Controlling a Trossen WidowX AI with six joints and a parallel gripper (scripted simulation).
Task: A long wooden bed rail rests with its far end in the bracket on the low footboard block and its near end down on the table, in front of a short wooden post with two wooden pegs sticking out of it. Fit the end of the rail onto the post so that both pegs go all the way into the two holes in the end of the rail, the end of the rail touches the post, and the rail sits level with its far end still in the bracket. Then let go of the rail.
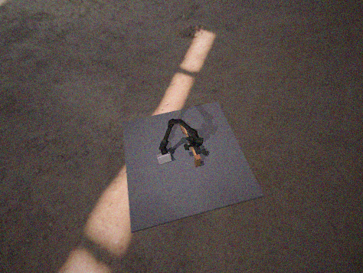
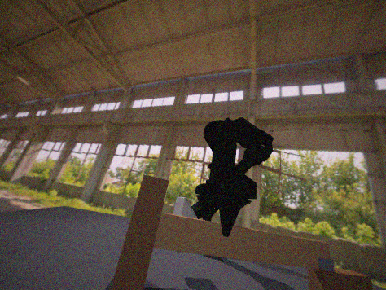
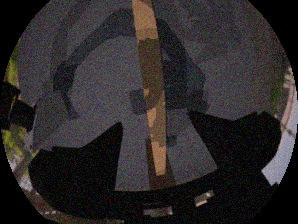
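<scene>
Your rail, a long, straight, tan wooden board (image 1: pixel 184 131) (image 2: pixel 252 240) (image 3: pixel 151 60), has flat faces and crisp square edges, with its wide side upright in the exterior view and a narrow strip of it showing from the wrist. Dark shadow patches break up its lighter wood in the wrist view. One end meets the upright brown wooden post (image 1: pixel 197 161) (image 2: pixel 140 232), a plain rectangular piece rising above the rail; the pegs and holes are hidden from you there, so you cannot tell how fully they are seated. That end stands raised over the matte blue-grey tabletop (image 1: pixel 153 192) (image 2: pixel 41 232) (image 3: pixel 95 105). The other end reaches the low reddish-brown footboard block (image 2: pixel 346 281), beside its small grey-blue bracket (image 2: pixel 326 264); the exact fit there is too dim for you to judge, and the slanted view leaves exact level uncertain. Your black gripper (image 1: pixel 194 149) (image 2: pixel 213 226) (image 3: pixel 156 119) has its tapered fingers spread wide, pinching nothing. The rail runs through the space between them in the wrist view, one finger to either side, and in the exterior view a fingertip overlaps the near face of the board, closer to the post than to the block.
</scene>
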